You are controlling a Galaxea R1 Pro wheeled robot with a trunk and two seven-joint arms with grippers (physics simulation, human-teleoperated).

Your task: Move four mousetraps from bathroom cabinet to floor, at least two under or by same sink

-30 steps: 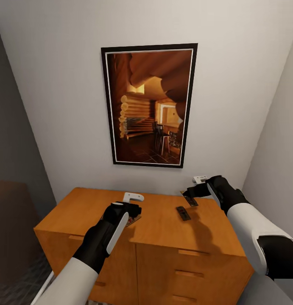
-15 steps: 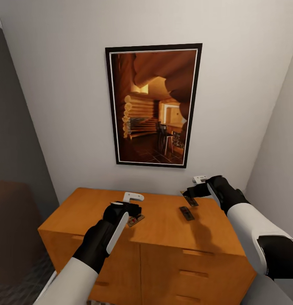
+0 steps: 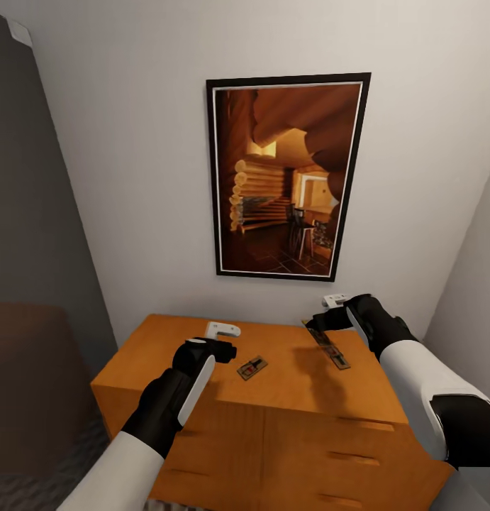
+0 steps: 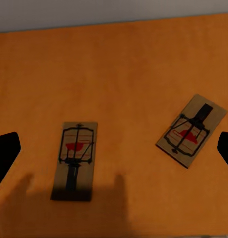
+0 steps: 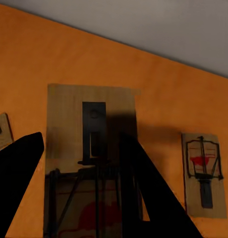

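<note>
The low orange-brown wooden cabinet (image 3: 202, 419) sits closest, drawers all shut, so whatever's inside is hidden. Over its top, the left pincer (image 3: 218, 339) hangs spread wide and empty, with a small flat wooden mousetrap (image 3: 252, 367) lying just beside it. The right pincer (image 3: 323, 321) is pinching another mousetrap (image 3: 330, 347) that tilts down toward the top. On the wall behind hangs a black-framed log cabin picture (image 3: 287, 177).
</note>
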